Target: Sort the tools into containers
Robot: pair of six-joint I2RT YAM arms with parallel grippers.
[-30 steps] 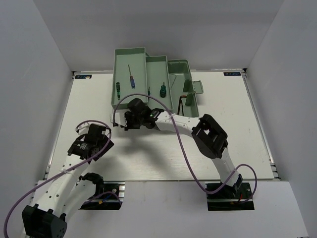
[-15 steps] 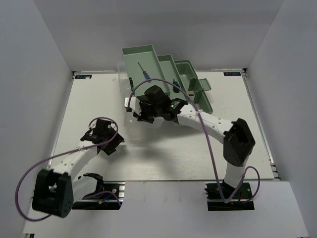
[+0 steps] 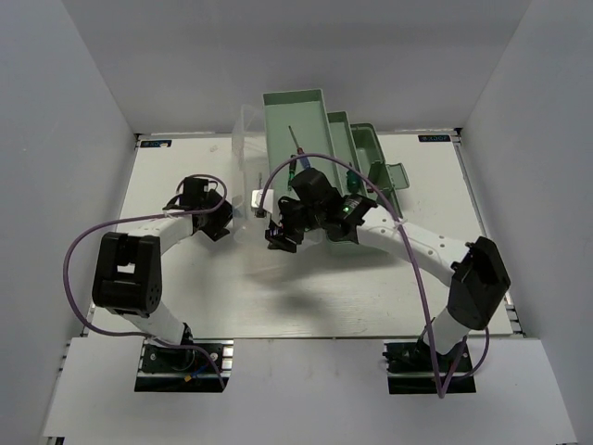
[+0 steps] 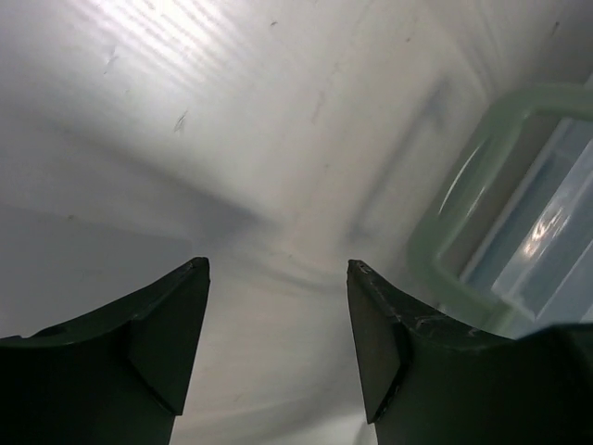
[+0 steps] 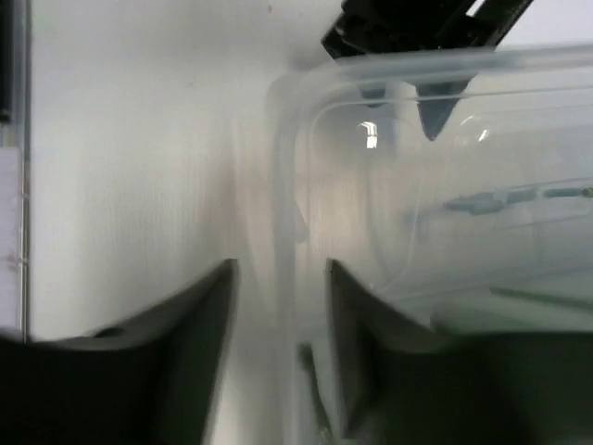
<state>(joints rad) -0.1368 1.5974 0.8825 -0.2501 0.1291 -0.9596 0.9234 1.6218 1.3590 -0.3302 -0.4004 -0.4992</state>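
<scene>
The toolbox [image 3: 347, 139] stands skewed at the back middle, its sage-green containers stepped open. A thin blue-handled screwdriver [image 3: 295, 141] lies in the top tray [image 3: 310, 100], and a green-handled one [image 3: 353, 178] sits in a lower tray. The clear lid [image 3: 245, 139] hangs off the left side. My right gripper [image 3: 276, 236] is open, its jaws either side of the lid's rim [image 5: 281, 185] without pressing it; tools [image 5: 500, 197] show blurred through the plastic. My left gripper [image 3: 222, 221] is open and empty over bare table [image 4: 232, 111], just left of the toolbox's green corner [image 4: 428, 243].
The toolbox's handle flap [image 3: 403, 174] sticks out on the right. White walls close in the table on three sides. A purple cable [image 3: 278, 171] loops over the right wrist near the trays.
The toolbox swung slightly counterclockwise and shifted right. My right gripper went from shut to open around the lid's rim. The left arm reached toward the toolbox's left side.
</scene>
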